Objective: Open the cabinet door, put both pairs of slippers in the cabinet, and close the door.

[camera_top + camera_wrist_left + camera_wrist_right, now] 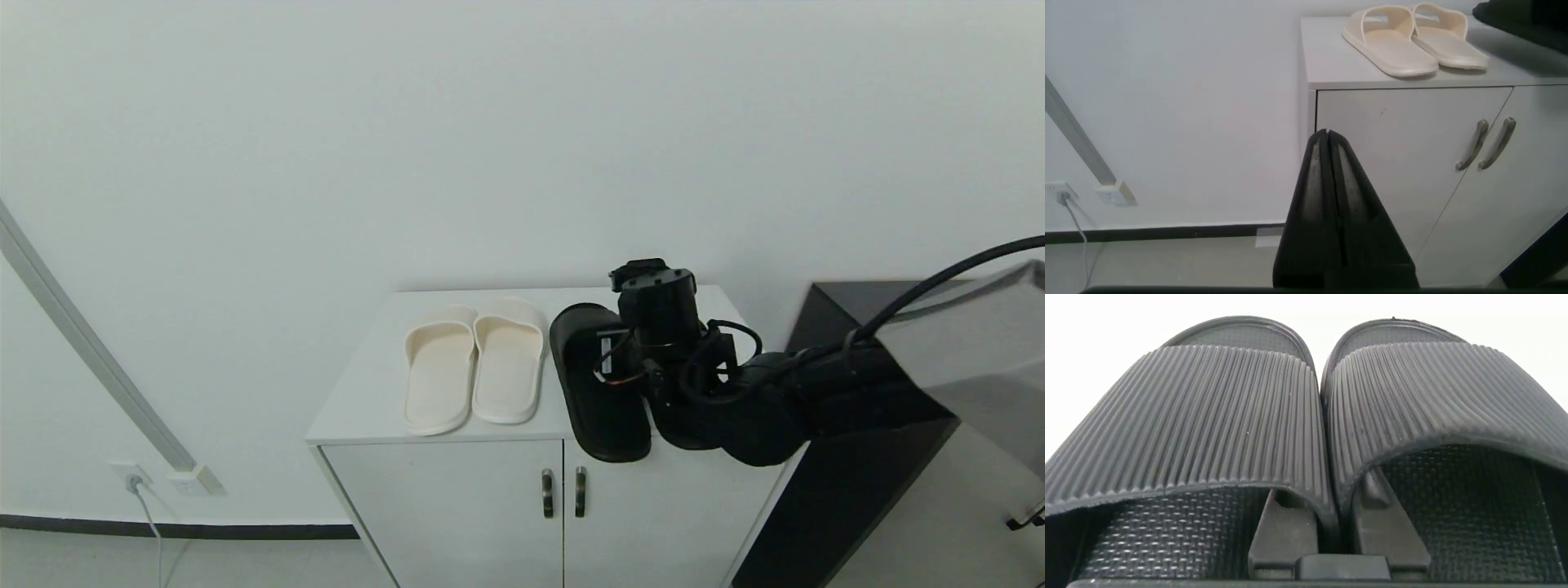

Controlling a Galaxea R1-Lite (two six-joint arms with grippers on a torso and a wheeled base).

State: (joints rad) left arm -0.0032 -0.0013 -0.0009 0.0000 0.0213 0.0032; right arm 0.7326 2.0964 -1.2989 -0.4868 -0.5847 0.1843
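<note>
Right gripper (1333, 527) just above cabinet (359, 408) top, one finger under each strap, pinching the touching inner walls of the black slippers (600, 392); their long axis ran 12–6. Cream slippers (473, 367) at their 9. Left gripper (1328, 163) pressed together, farther off; doors (457, 514) shut

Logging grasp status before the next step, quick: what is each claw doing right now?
Left claw: closed, empty.
Right claw: closed on the black slippers, pinching their adjoining inner walls.
</note>
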